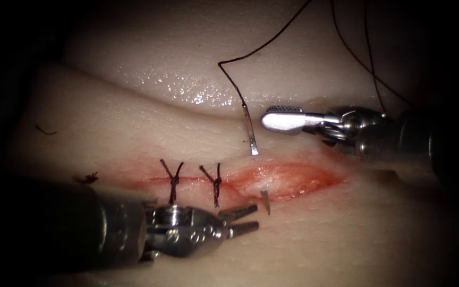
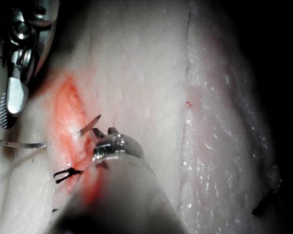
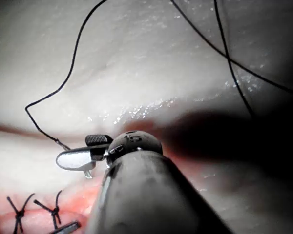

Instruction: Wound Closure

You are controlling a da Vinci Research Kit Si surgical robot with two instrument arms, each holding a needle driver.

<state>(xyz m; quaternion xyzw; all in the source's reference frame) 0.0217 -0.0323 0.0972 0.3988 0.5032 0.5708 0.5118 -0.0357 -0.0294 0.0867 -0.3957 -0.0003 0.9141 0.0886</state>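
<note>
Two stitches (image 1: 195, 183) tied over the cut's (image 1: 288, 180) left part, right part still gaping; needle (image 1: 251, 135) is in the tissue (image 1: 134, 133), tip (image 1: 265, 202) out at the near edge, left pincer (image 1: 243, 220) open beside it holding nothing, right pincer (image 1: 282, 118) slightly open, empty, beside needle's tail, thread (image 1: 261, 48) trailing away

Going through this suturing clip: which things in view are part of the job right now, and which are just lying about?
In play: needle passing through the tissue across the cut; its thread; left tool and right tool, both open, holding nothing.
Lying about: two finished stitches; thread scraps.
</note>
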